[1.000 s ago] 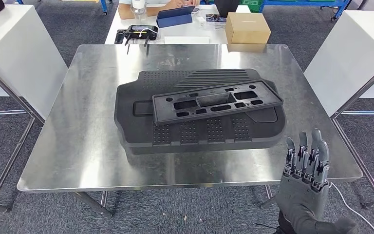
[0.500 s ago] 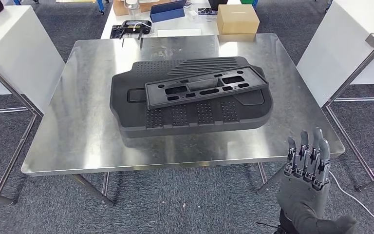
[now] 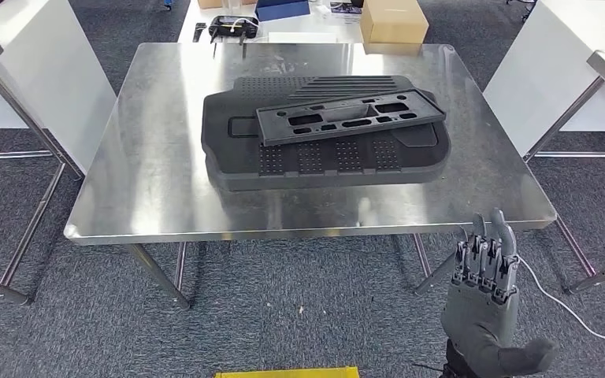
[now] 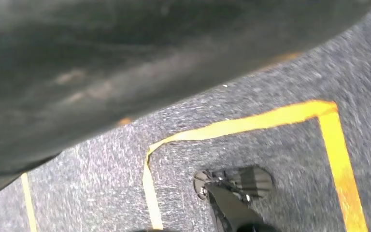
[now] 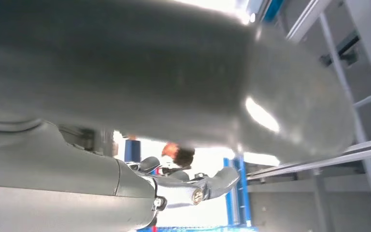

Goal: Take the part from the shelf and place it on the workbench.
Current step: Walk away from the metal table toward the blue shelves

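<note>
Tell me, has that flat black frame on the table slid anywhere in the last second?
No. The black frame lies across the same black panel, equally placed against the steel table's edges. The whole picture shifted, so the camera moved.

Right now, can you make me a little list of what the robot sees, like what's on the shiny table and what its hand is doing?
table: metal workbench, shiny top
biggest thing: black moulded part lying flat on the workbench
on top of it: thinner black panel with holes, resting slightly tilted
right hand: raised in front of the workbench's near edge, fingers upright and apart, holding nothing
behind the table: cardboard box on a white table
floor: grey carpet, yellow tape
</note>
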Available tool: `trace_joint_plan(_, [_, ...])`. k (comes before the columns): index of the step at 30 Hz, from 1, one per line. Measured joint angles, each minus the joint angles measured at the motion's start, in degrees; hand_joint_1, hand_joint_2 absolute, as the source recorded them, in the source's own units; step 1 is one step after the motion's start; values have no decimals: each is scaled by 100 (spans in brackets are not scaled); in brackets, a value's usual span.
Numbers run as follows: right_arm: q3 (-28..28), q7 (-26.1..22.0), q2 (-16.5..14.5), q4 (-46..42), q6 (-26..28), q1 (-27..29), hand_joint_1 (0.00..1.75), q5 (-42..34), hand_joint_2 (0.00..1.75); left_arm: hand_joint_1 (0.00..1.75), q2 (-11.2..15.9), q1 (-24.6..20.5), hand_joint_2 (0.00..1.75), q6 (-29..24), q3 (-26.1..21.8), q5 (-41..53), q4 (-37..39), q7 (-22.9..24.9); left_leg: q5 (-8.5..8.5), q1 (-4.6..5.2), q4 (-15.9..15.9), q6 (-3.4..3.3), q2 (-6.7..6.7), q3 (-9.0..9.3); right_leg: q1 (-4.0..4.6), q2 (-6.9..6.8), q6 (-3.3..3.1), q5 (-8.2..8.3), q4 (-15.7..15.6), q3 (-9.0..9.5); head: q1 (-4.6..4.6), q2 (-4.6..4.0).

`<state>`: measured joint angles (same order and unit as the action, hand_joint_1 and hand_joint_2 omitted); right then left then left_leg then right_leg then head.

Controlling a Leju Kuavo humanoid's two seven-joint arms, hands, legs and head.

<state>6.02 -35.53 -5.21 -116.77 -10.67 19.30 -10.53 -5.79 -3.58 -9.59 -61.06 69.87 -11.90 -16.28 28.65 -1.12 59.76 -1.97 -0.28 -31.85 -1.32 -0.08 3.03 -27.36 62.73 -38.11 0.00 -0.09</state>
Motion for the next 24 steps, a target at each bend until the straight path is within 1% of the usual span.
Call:
trace_joint_plan(1, [-15,19,-7,21,13,5,0,16,0,0,5,0,0,1,-2,7,-1,0,-69,18,2,-33,6,-80,6,0,-44,-262,353,-112,14,0])
trace_joint_plan(2, [-29,32,-14,44,27,8,0,34,0,0,8,1,0,3,-3,16,-2,0,-140,35,4,-48,15,-168,11,1,-63,-464,731,-194,21,0])
trace_joint_plan(3, [-42,44,-20,68,40,15,0,49,0,0,8,1,0,7,-3,28,-2,0,-209,53,6,-53,24,-256,16,1,-52,-560,1023,-224,20,0])
trace_joint_plan(4, [-53,51,-26,94,49,26,0,57,0,0,8,1,0,11,-2,45,-1,0,-276,66,8,-54,31,-342,24,1,-17,-548,1160,-176,20,0])
trace_joint_plan(5, [-61,55,-32,115,53,36,0,58,0,0,7,1,0,15,-2,58,-1,1,-339,74,8,-52,36,-422,36,1,25,-454,1082,-27,20,0])
trace_joint_plan(6, [-69,58,-38,132,55,41,0,58,0,0,5,1,0,17,-1,69,0,3,-402,77,9,-45,38,-494,51,1,55,-343,812,222,18,0])
trace_joint_plan(7, [-77,58,-48,145,59,42,0,58,0,0,3,-1,0,17,-1,77,1,5,-461,80,10,-30,37,-549,72,0,55,-281,395,557,21,0])
trace_joint_plan(8, [-85,59,-60,155,63,36,0,59,0,0,-1,-2,0,17,-2,80,1,7,-517,85,12,-6,36,-592,94,-1,32,-285,-60,891,19,0])
trace_joint_plan(9, [-94,60,-74,164,69,34,0,62,0,0,-3,-3,0,17,-2,82,1,8,-577,87,5,25,38,-616,116,-2,-1,-315,-403,1120,15,0])
trace_joint_plan(10, [-103,61,-86,173,76,34,0,66,0,0,-5,-4,0,17,-2,85,1,9,-639,83,-9,61,41,-628,140,-1,-39,-347,-619,1246,19,0])
trace_joint_plan(11, [-112,64,-94,183,82,37,0,72,0,0,-7,-3,0,17,-2,88,1,9,-702,76,-32,102,46,-634,158,-1,-70,-339,-700,1253,21,0])
trace_joint_plan(12, [-119,67,-102,194,91,41,0,79,0,0,-4,2,0,17,-2,92,1,8,-743,63,-47,139,48,-647,138,-4,-102,-283,-703,1199,25,0])
trace_joint_plan(13, [-123,71,-110,204,102,42,0,85,0,0,0,6,0,16,-2,95,1,7,-698,54,-21,171,42,-673,118,-8,-141,-221,-719,1157,27,0])
trace_joint_plan(14, [-126,75,-121,215,114,44,0,89,0,0,4,13,0,16,-2,99,1,5,-531,49,94,198,33,-714,92,-14,-190,-155,-738,1111,19,0])
trace_joint_plan(15, [-128,80,-136,228,127,47,0,96,0,0,7,20,0,15,-2,104,1,3,-262,43,321,220,23,-772,68,-21,-232,-89,-751,1059,8,0])
trace_joint_plan(16, [-130,84,-147,240,143,50,0,109,0,0,8,23,0,15,-1,115,1,0,53,38,636,242,14,-831,77,-26,-263,-35,-749,999,-3,0])
trace_joint_plan(17, [-131,87,-158,254,161,54,0,126,0,0,6,26,0,15,-1,130,2,-5,308,30,991,266,12,-878,84,-31,-282,17,-745,942,-10,0])
trace_joint_plan(18, [-132,90,-166,267,181,56,0,150,0,0,5,28,0,15,-1,146,2,-12,426,17,1285,291,10,-889,90,-34,-278,69,-739,891,-13,0])
trace_joint_plan(19, [-133,91,-171,279,206,56,0,175,0,0,4,27,0,15,-1,165,2,-21,403,1,1444,315,11,-838,92,-37,-263,118,-724,831,-15,0])
trace_joint_plan(20, [-133,91,-176,290,230,56,0,201,0,0,5,26,0,15,0,180,1,-29,278,-21,1418,336,12,-699,85,-37,-241,163,-696,766,-15,0])
trace_joint_plan(21, [-134,91,-180,298,257,56,0,228,0,0,5,24,0,15,1,190,1,-39,124,-48,1194,360,13,-466,73,-36,-217,199,-650,695,-15,0])
trace_joint_plan(22, [-135,91,-185,303,288,56,0,251,0,0,1,20,0,15,2,196,2,-49,64,-67,855,391,8,-197,68,-35,-193,225,-593,609,-18,0])
trace_joint_plan(23, [-136,93,-192,307,319,53,0,271,0,0,-3,16,0,15,2,199,2,-61,59,-71,506,408,-7,39,69,-36,-168,246,-526,529,-19,0])
trace_joint_plan(24, [-138,95,-197,308,349,49,0,285,0,0,-8,11,0,15,3,199,2,-71,107,-64,241,413,-23,184,76,-37,-134,269,-471,461,-17,0])
